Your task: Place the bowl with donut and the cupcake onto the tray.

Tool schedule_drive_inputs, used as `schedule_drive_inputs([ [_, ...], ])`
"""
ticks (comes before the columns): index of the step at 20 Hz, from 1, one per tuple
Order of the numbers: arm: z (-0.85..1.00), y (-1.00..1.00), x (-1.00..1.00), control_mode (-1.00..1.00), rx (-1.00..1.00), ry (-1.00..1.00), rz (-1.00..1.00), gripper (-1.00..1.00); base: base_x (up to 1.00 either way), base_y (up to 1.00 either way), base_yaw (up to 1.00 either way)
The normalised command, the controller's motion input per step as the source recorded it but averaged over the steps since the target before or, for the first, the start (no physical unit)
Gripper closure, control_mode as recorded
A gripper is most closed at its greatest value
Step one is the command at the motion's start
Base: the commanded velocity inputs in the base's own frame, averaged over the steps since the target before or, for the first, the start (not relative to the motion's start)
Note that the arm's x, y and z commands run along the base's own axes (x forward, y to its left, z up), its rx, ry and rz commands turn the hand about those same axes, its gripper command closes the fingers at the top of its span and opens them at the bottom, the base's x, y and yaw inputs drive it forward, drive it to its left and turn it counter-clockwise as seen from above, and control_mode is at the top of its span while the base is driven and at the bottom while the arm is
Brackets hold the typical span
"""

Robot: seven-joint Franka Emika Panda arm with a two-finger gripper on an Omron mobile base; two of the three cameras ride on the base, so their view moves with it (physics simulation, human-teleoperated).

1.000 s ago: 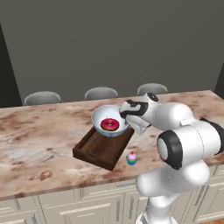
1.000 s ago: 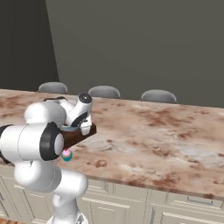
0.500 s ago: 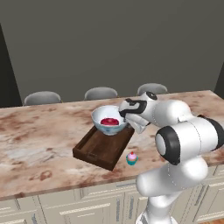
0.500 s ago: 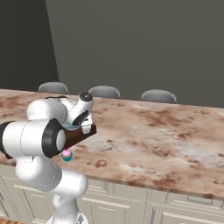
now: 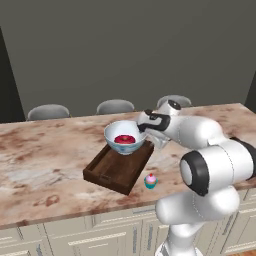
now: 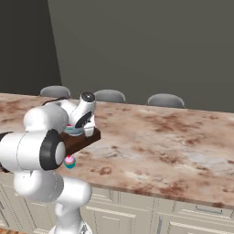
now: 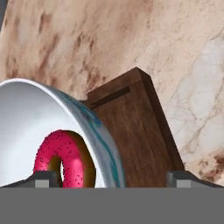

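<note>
Round white blue-patterned bowl [image 5: 125, 138] with pink-iced donut [image 5: 124, 139] is set on dark wooden tray [image 5: 112, 171], frame centre; gripper [image 7: 111, 177] jaws spread, releasing the rim.

Kitchen, marble counter [image 5: 45, 165], cream cabinets [image 5: 75, 240], seemingly stools [image 5: 115, 106] behind

Brown-and-cream marbled stone counter [image 5: 45, 160] is topped by dark brown rectangular wooden tray [image 5: 112, 172]; tiny teal-wrapped, pink-frosted cupcake [image 5: 150, 180] is set just beside tray's near corner.
</note>
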Motion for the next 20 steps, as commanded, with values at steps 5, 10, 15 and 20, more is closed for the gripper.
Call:
schedule_drive_inputs([
  [5,0.41,-0.07,-0.23,-1.00,0.01,-0.06,0.00,-1.00,0.00,0.00,0.00],
  [10,0.36,-0.11,-0.33,-1.00,0.03,-0.05,0.06,-1.00,0.00,0.00,0.00],
  [15,0.34,-0.19,-0.42,-1.00,0.03,-0.06,0.11,-1.00,0.00,0.00,0.00],
  [20,0.33,-0.15,-0.40,-1.00,0.02,-0.03,0.13,-1.00,0.00,0.00,0.00],
])
